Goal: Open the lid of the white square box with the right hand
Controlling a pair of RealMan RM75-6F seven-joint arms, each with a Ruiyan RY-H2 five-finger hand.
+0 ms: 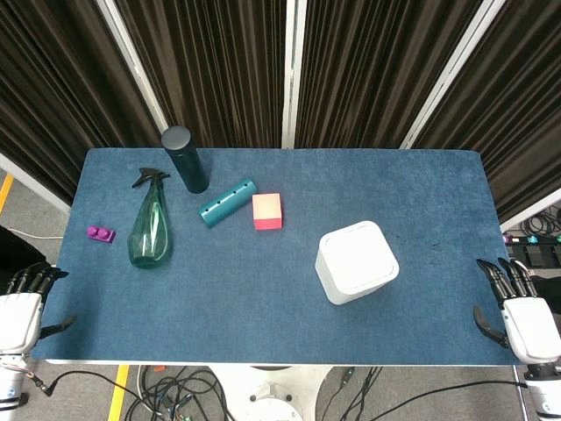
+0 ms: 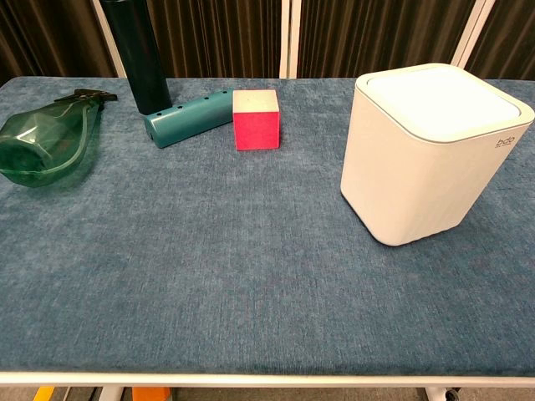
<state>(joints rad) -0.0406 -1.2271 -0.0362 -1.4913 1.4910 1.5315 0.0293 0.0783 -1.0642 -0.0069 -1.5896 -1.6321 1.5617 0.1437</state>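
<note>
White square plastic box (image 1: 357, 261) sits right of centre on blue felt tabletop (image 1: 263, 316), lid (image 2: 439, 90) flat, closed. Right hand (image 1: 517, 311) parked off tabletop edge, fingers (image 1: 501, 276) spread, holding nothing. Left hand (image 1: 22, 307) same, idle, clear of things.

One white square box (image 1: 357, 261), lid shut. One dark cylindrical bottle (image 1: 185, 159). One green spray bottle (image 1: 151, 224), lying down. One teal tube (image 1: 227, 202) with holes. One pink cube (image 1: 267, 211). One small purple block (image 1: 101, 233). Two hands: left hand (image 1: 21, 316), right hand (image 1: 519, 317).
</note>
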